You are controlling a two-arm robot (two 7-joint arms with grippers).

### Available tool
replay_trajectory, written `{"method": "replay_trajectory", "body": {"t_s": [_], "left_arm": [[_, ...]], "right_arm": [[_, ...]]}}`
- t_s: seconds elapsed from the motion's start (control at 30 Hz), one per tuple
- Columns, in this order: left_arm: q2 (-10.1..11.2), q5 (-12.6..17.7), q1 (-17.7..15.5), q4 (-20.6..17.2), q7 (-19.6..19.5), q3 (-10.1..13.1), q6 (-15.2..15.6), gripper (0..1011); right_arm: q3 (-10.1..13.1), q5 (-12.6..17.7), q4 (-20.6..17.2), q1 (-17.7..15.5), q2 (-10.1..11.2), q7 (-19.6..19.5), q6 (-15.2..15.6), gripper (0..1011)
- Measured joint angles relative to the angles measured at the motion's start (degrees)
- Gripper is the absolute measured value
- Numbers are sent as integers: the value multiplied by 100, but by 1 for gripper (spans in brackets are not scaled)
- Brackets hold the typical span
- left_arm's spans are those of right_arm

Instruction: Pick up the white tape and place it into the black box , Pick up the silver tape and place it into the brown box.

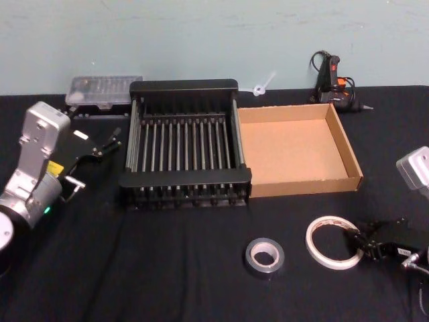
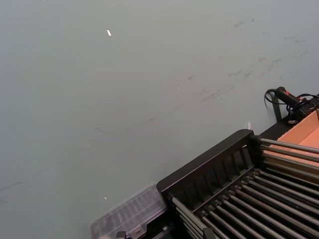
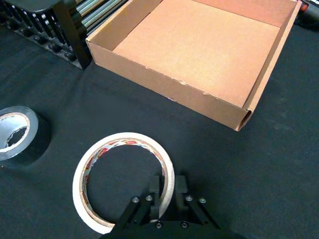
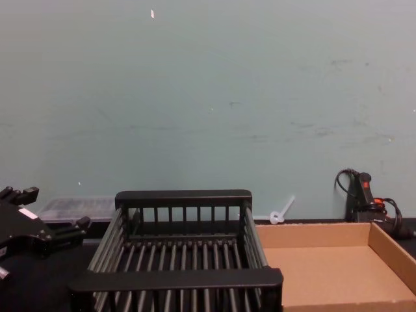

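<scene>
Right gripper (image 3: 167, 186) straddling the near rim of the white tape (image 3: 123, 181): one finger inside the ring, one outside, band between them, apparently closed on it though contact cannot be confirmed. Tape flat on the table (image 1: 167, 268), hole axis vertical, so no long axis and no pointing direction; ring extends away from the gripper toward the robot's left. Black box (image 1: 184, 144) farther left and back, beyond the silver tape (image 1: 264, 257), also flat, just left of the white roll. Brown box (image 1: 295, 147) directly behind the white tape, beside the black box. Left gripper (image 1: 110, 142) raised left of the black box, fingers apart, holding nothing. Judgement: right arm nearer both rolls; next move a lift and leftward carry.
</scene>
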Motion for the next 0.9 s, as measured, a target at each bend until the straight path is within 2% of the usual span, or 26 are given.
{"method": "replay_trajectory", "body": {"t_s": [0.03,0.13,0.23,0.9], "left_arm": [[0,0,0,0,0,0,0,1001],[0,0,0,0,0,0,0,1002],[0,0,0,0,0,0,0,1001],[0,0,0,0,0,0,0,1001]], "right_arm": [[0,0,0,0,0,0,0,189],[0,0,0,0,0,0,0,127],[0,0,0,0,0,-1,0,99],[0,0,0,0,0,0,0,90]]}}
